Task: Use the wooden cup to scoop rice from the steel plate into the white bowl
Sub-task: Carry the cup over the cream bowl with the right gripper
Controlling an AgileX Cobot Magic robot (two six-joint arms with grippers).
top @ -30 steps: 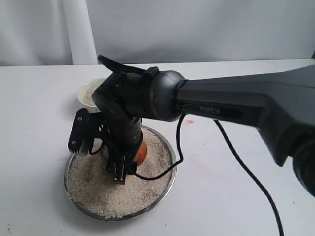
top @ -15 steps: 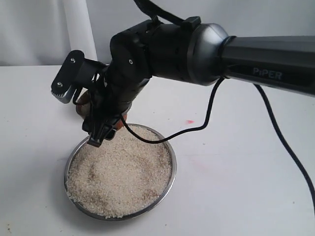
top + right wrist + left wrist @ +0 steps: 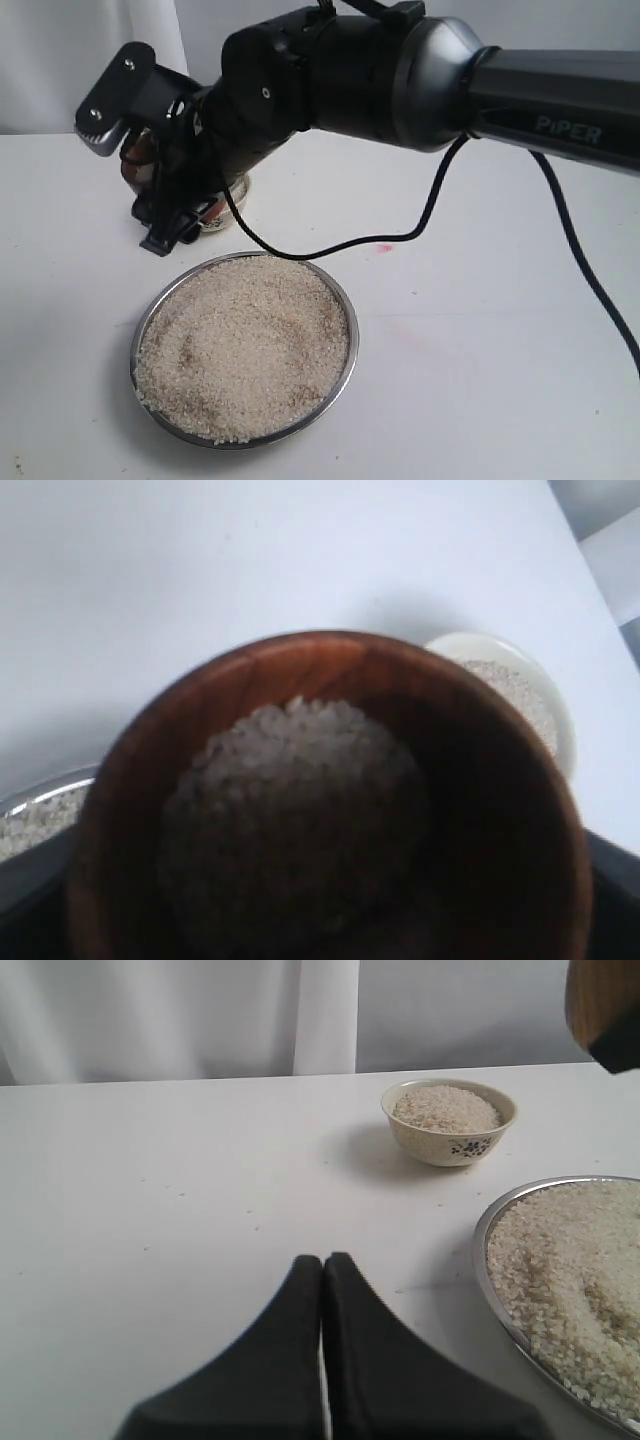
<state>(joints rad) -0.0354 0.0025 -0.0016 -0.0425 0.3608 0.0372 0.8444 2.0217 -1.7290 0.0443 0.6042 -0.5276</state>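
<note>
Right pincer (image 3: 160, 205) grips the wooden cup (image 3: 320, 680), held above the surface (image 3: 180, 1180) near the white bowl (image 3: 450, 1148), beyond the steel plate (image 3: 478, 1260); mouth up, rice (image 3: 300, 770) inside. Left pincer (image 3: 322, 1265) closed.

The white tabletop (image 3: 480, 380) carries the rice-filled steel plate (image 3: 354, 350) and, near it, the white bowl (image 3: 440, 1146).

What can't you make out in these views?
- Exterior view: the small cream-white ceramic bowl is mostly hidden behind the right end effector.
- Left wrist view: the reddish-brown wooden cup is cut off at the corner, the large shiny steel plate by the edge.
- Right wrist view: the cup fills the frame, hiding how the end effector grips it.
</note>
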